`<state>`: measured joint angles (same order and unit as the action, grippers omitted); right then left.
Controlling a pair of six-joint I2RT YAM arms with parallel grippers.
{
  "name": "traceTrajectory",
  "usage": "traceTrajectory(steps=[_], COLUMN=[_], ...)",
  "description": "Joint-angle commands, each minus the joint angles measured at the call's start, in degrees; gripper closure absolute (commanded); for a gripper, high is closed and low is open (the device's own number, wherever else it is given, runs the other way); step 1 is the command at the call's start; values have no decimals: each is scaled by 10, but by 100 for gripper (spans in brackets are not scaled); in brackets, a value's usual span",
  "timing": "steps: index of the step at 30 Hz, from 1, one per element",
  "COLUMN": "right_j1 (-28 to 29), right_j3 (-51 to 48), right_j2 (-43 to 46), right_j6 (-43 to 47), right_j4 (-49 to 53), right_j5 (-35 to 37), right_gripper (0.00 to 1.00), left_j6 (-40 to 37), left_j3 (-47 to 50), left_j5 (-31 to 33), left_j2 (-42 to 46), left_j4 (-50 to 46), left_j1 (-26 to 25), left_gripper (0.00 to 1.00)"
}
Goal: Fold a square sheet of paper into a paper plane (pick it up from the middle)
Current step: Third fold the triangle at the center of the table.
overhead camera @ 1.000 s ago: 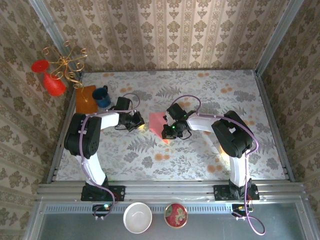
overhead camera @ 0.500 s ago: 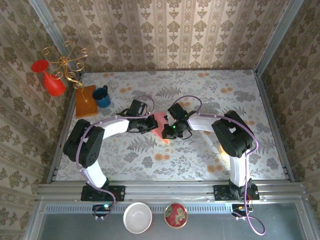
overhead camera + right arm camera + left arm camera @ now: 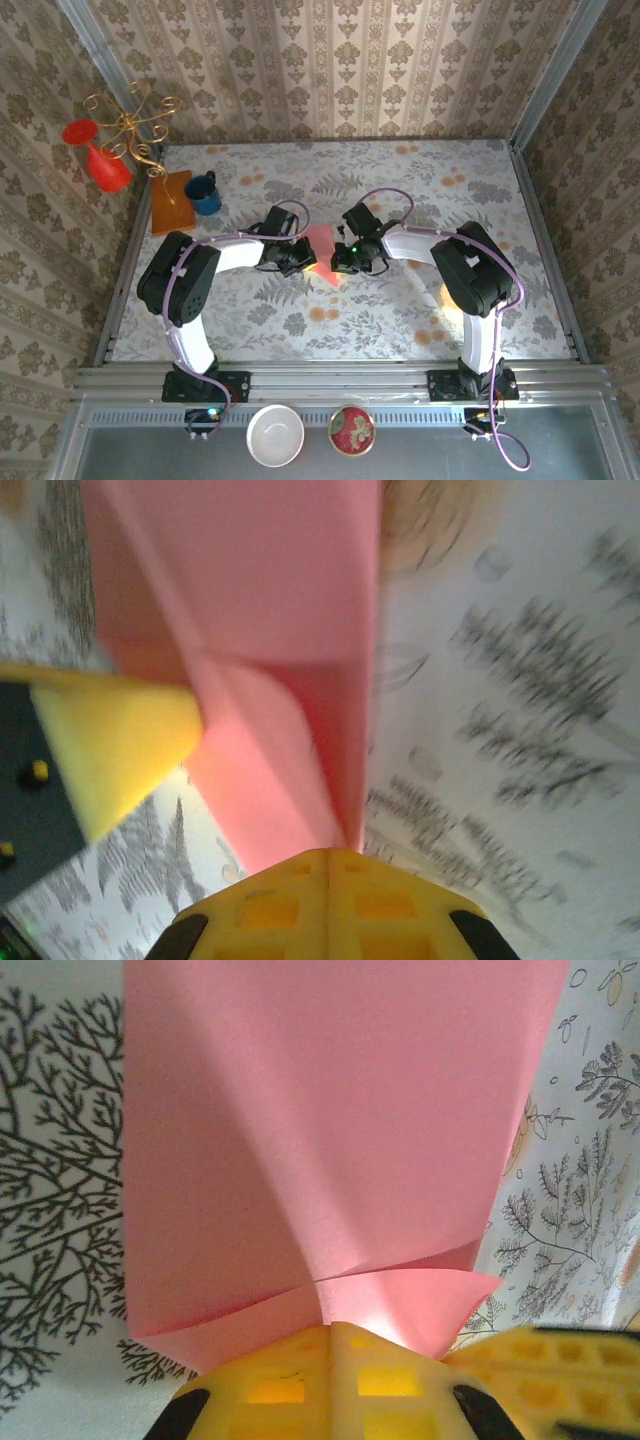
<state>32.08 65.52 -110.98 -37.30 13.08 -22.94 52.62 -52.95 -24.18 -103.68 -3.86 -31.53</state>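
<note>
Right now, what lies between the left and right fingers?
The partly folded pink paper bridges them in the top view. Both wrist views show the left fingers and right fingers shut on it.

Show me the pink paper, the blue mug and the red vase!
pink paper (image 3: 322, 243), top view, its flat middle.
blue mug (image 3: 206, 197), top view, its body.
red vase (image 3: 110, 171), top view, its body.

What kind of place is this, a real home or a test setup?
Probably a staged robot test cell, not a home: two arms bolted to a metal rail, wallpapered panels boxing in a floral table, and props like the red vase.
</note>
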Motion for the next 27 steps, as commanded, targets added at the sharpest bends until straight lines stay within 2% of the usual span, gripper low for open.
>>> traceTrajectory(steps=[1, 5, 12, 19, 27], right_j1=[-23, -28, -16, -2, -19], right_j3=[4, 3, -36, -8, 4], right_j2=[-18, 1, 44, -8, -34], right_j6=[-42, -42, -41, -44, -33], right_j4=[-29, -50, -132, -93, -52], right_j5=[21, 23, -24, -26, 22], right_gripper=[94, 93, 93, 93, 94], left_j6=[11, 15, 19, 22, 25], left_j3=[12, 9, 4, 0, 4], left_j5=[42, 39, 39, 37, 46], left_j2=[-34, -42, -44, -50, -54], left_j4=[-55, -55, -60, -66, -84], left_j1=[0, 0, 0, 0, 1], left_gripper=[99, 99, 99, 99, 99])
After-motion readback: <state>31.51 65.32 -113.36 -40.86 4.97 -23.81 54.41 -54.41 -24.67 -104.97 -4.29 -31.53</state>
